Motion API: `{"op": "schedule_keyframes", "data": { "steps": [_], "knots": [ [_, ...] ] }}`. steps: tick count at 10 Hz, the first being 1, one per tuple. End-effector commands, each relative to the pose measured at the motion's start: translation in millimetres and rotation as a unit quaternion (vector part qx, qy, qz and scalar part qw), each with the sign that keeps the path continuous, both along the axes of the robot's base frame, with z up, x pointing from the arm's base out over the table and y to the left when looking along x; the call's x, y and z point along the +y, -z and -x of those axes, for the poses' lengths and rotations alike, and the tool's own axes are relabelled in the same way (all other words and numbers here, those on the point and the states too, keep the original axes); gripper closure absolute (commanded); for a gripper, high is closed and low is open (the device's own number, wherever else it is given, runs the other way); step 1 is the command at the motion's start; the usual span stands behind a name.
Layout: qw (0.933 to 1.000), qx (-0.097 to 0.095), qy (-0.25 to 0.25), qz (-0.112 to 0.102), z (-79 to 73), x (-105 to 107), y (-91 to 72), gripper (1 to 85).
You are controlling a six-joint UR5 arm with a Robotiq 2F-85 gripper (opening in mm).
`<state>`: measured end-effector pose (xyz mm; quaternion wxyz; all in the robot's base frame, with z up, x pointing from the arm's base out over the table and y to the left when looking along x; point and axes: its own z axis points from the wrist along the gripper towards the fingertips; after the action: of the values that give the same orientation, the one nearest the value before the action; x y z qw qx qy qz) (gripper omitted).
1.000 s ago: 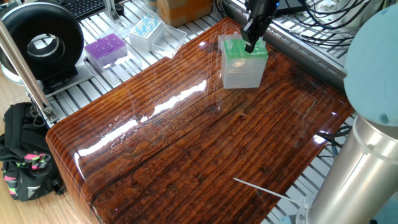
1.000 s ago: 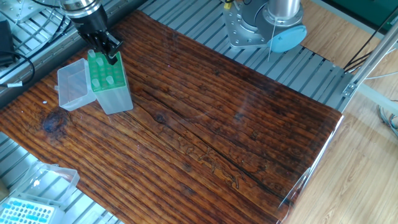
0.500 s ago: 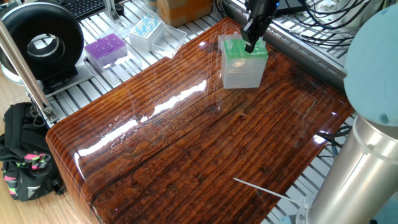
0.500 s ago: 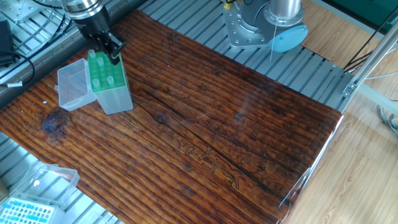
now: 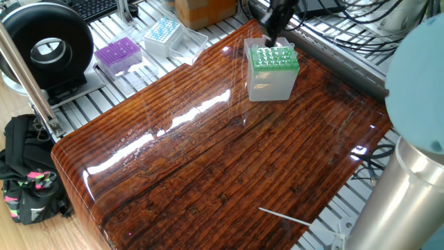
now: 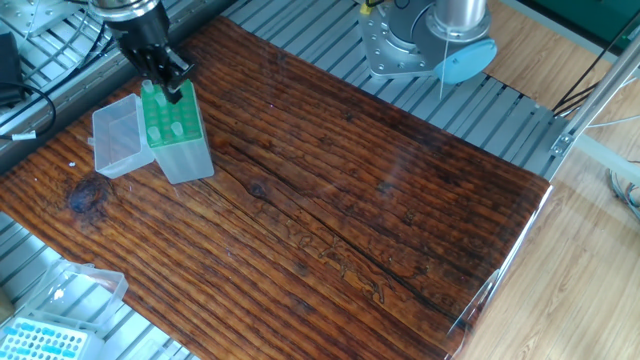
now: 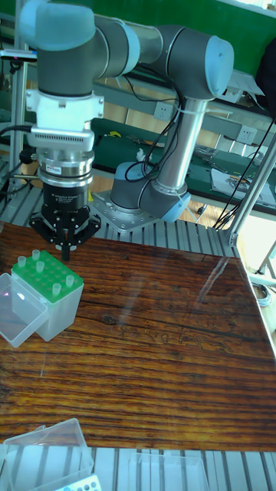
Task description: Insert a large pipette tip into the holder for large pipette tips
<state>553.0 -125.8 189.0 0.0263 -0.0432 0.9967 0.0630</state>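
Note:
The holder for large pipette tips [image 5: 272, 82] [image 6: 182, 150] [image 7: 47, 301] is a tall whitish box with a green grid top, at the table's far corner. Several large pipette tips [image 7: 55, 288] stand in its holes, their rims poking above the green. My gripper [image 5: 271, 38] [image 6: 168, 90] [image 7: 67, 253] hangs just above the holder's back edge, pointing down. Its dark fingers converge to a point and look shut. I cannot make out a tip between them.
The holder's clear lid [image 6: 118, 140] [image 7: 17, 314] hangs open beside it. A purple-topped box [image 5: 118, 54] and a blue-topped box [image 5: 161, 35] [image 6: 45, 340] sit off the wooden top. A thin white strand [image 5: 284, 216] lies near the arm's base [image 6: 425, 45].
The gripper has lifted off the green top and shifted toward the holder's back edge, on the lid side. The holder has not moved.

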Motion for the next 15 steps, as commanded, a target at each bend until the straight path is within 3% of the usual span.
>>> {"op": "schedule_keyframes", "data": {
  "steps": [1,2,4,6,7,9,14,15],
  "knots": [
    [0.9981,-0.061,0.012,0.0,-31.6,13.4,-16.5,84.7],
    [0.997,-0.076,0.011,0.015,-41.6,6.7,-14.6,84.7],
    [0.995,-0.087,-0.022,0.044,-58.2,-6.1,-9.5,84.7],
    [0.9959,-0.083,-0.003,0.037,-64.7,-5.0,-8.2,84.7],
    [0.9963,-0.082,0.023,0.009,-66.3,6.8,-9.2,84.7],
    [0.9967,-0.073,0.02,0.031,-60.0,-5.9,-9.1,84.7],
    [0.9967,-0.07,0.028,0.03,-58.7,-6.6,-9.4,84.7],
    [0.9973,-0.061,0.037,0.014,-55.5,0.3,-9.3,84.7]
  ]
}}
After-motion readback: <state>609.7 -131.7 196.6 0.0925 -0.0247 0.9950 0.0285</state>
